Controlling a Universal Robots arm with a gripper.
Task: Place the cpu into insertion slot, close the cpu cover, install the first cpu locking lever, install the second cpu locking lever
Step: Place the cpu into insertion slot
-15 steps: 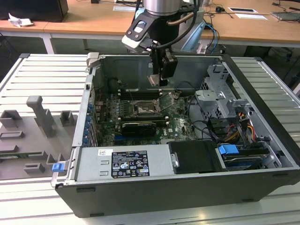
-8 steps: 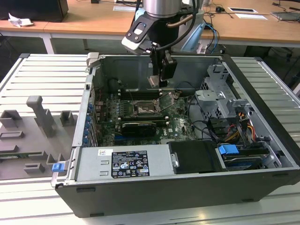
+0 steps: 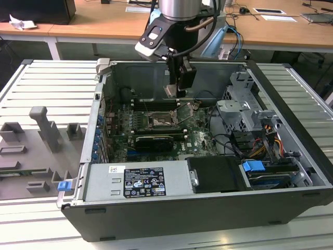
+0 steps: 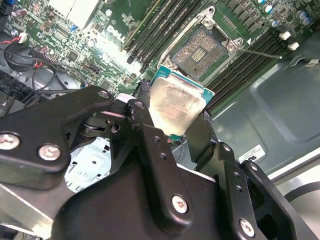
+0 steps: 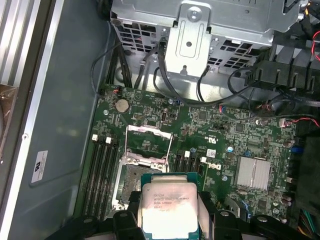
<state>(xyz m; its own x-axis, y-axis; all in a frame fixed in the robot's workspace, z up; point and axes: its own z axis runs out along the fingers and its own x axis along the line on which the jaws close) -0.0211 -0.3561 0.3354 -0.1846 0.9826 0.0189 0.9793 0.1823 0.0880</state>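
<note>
Tool (image 3: pixel 176 88) vertical, clamping cpu (image 4: pixel 177 102), above insertion slot (image 4: pixel 200 50)

Little of the print can be made out. A large sticker (image 3: pixel 143 182) crowded with small lines and marks sits on the grey power supply box (image 3: pixel 99 183) — too fine to read. A white label (image 5: pixel 39 166) stands on the case wall (image 5: pixel 65 90), and faint etched lines cross the chip (image 5: pixel 169 202) — neither is legible. White lettering (image 4: pixel 111 26) is printed on the green board (image 4: pixel 80 45).
</note>
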